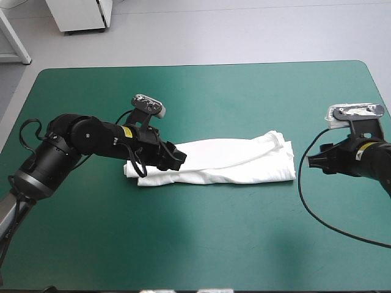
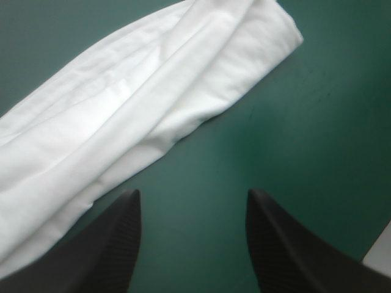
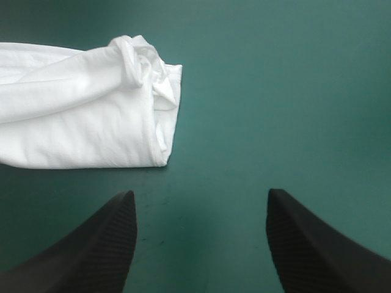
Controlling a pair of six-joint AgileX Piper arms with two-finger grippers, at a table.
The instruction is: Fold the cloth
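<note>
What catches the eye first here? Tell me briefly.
The white T-shirt, folded into a long strip, lies across the middle of the teal-green table. The left end effector is open at its left end; the right end effector is open just off its right end, not touching.

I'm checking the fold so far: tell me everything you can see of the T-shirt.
The T-shirt is white, soft-looking cloth, folded into a long band with layered, wrinkled edges and a bunched roll at its right end. It lies flat on the teal-green cover mid-table. The open left gripper hovers over its left end; the open right gripper stands clear of its right end.
</note>
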